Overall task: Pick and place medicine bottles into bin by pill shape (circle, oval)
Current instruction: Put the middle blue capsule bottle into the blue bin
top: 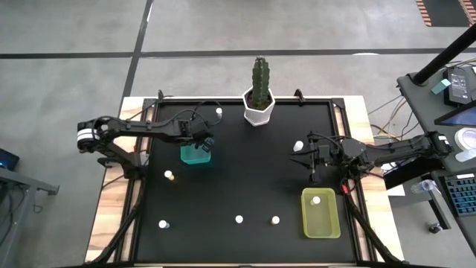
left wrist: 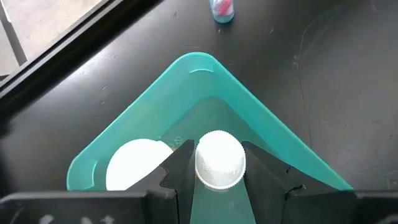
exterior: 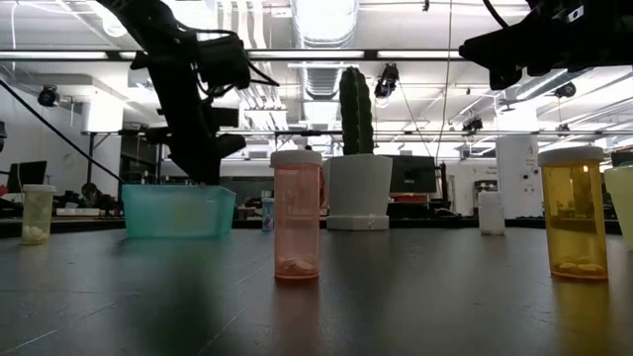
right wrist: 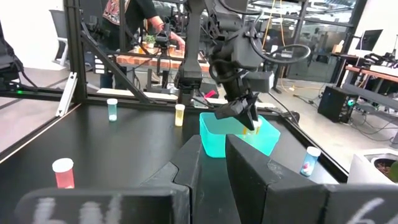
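High view, looking straight down: the left gripper (top: 202,146) hangs over the teal bin (top: 195,154) near the worktop's left edge, hiding most of it. The right gripper (top: 312,158) is near the right edge, above the yellow bin (top: 320,214), which has one white-capped bottle (top: 316,199) inside. Loose bottles show only as white dots: three (top: 239,219) along the front edge, one (top: 169,175) near the left edge, one (top: 219,112) at the back beside the cactus pot (top: 259,109), one by the right gripper.

Low view: a pink bottle (exterior: 297,215) and an amber bottle (exterior: 573,213) stand upright up front, pills at their bottoms. The dark left arm blocks the space above the teal bin (exterior: 178,211).

Left wrist view: the fingers (left wrist: 177,163) pinch a white-capped bottle (left wrist: 219,158) over the teal bin (left wrist: 249,106); its body is hidden beneath the cap. A second white cap (left wrist: 138,165) lies in the bin.

Right wrist view: the right fingers (right wrist: 252,165) are nearly pressed together, with nothing between them. Farther off, the left gripper (right wrist: 247,114) hovers over the teal bin (right wrist: 233,137).
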Controlling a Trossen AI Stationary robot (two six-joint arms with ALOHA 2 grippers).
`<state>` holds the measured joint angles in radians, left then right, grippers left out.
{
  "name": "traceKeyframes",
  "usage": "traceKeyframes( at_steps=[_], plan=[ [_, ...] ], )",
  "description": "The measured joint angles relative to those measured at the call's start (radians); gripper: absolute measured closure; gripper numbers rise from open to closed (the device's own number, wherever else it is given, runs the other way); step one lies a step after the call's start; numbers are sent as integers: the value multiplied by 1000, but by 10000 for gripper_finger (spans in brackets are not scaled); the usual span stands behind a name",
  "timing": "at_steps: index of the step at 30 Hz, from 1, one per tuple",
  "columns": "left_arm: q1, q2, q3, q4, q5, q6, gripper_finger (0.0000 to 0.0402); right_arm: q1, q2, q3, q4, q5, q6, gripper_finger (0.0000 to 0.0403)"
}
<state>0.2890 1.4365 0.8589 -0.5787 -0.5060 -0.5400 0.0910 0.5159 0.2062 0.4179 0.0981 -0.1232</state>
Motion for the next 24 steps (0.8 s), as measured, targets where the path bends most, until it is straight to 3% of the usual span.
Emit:
traceKeyframes(
  at_steps=[17,24],
  plan=[
    [0,9,0,22,0,-3,302,0,0,-1,-2,0,0,339],
    [0,9,0,22,0,0,257,0,0,-1,-2,0,0,339]
  ],
)
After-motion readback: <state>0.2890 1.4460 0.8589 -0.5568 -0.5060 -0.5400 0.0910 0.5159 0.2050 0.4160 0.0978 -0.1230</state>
